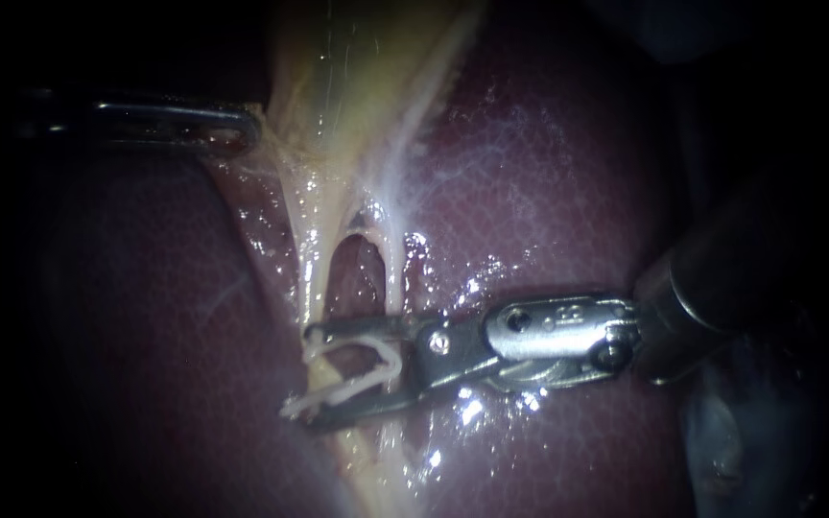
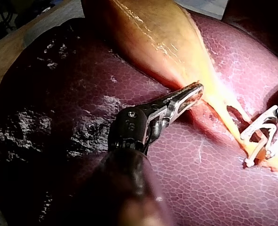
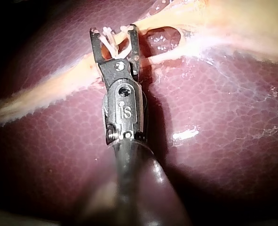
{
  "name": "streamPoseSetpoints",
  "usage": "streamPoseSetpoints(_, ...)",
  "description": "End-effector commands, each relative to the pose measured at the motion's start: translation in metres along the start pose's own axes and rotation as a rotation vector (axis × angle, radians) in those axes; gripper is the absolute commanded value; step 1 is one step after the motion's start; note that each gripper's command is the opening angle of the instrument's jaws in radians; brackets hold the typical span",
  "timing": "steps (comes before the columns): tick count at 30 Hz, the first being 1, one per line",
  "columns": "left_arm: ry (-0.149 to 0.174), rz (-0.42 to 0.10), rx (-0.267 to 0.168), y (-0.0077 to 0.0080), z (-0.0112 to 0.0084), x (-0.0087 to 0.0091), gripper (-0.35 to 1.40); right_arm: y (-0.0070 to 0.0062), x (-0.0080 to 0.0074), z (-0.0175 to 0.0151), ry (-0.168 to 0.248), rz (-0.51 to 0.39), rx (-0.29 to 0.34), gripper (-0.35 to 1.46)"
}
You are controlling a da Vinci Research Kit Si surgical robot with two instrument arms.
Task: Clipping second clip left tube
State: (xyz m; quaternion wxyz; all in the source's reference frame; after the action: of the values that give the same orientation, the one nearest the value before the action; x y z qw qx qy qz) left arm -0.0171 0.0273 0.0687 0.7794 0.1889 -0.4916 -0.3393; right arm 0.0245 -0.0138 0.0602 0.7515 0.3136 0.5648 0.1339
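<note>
My right instrument (image 1: 309, 376) comes in from the right, its jaws standing wide apart with a white clip (image 1: 362, 379) seated between them. The jaws straddle the left tube (image 1: 309, 273) beside a small window that parts it from the right tube (image 1: 392, 269). The right wrist view shows the same instrument (image 3: 114, 34) with the clip (image 3: 111, 46) astride the left tube. My left instrument (image 1: 242, 125) reaches in at the upper left, shut on the edge of the yellowish gallbladder (image 1: 338, 67). In the left wrist view its jaws pinch that tissue (image 2: 190, 94).
Dark red liver (image 1: 549, 192) lies all around, wet and glinting. A white film (image 1: 453, 163) spreads over the liver to the right of the tubes. The right instrument's thick shaft (image 1: 722, 278) fills the right side. The view's edges are dark.
</note>
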Motion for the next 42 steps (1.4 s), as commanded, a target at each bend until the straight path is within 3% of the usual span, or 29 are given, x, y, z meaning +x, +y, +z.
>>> streamPoseSetpoints(1, 0.000, -0.001, 0.000, -0.0001, -0.0001, -0.0001, -0.35, -0.0001, 0.0001, -0.0001, 0.000, 0.000, 0.001, 0.46)
streamPoseSetpoints(6, 0.000, 0.000, 0.000, 0.0000, -0.0001, -0.0001, -0.35, -0.0005, 0.0009, -0.0010, 0.002, 0.022, 0.006, 0.47)
streamPoseSetpoints(13, 0.000, 0.000, 0.000, 0.0000, -0.0001, 0.0000, -0.35, -0.0012, 0.0031, -0.0049, 0.009, 0.066, 0.016, 0.47)
streamPoseSetpoints(18, 0.000, 0.000, 0.000, 0.0000, -0.0001, 0.0000, -0.35, -0.0014, 0.0034, -0.0073, 0.012, 0.078, 0.012, 0.48)
streamPoseSetpoints(26, 0.000, 0.000, 0.000, 0.0000, 0.0000, 0.0000, -0.35, -0.0010, 0.0025, -0.0090, 0.012, 0.096, 0.011, 0.47)
streamPoseSetpoints(35, 0.000, 0.000, 0.000, 0.0000, 0.0000, 0.0001, -0.35, -0.0001, 0.0011, -0.0083, 0.010, 0.125, 0.007, 0.48)
streamPoseSetpoints(42, 0.000, 0.001, -0.001, 0.0001, 0.0000, 0.0002, -0.35, 0.0010, -0.0010, -0.0066, 0.002, 0.154, 0.024, 0.48)
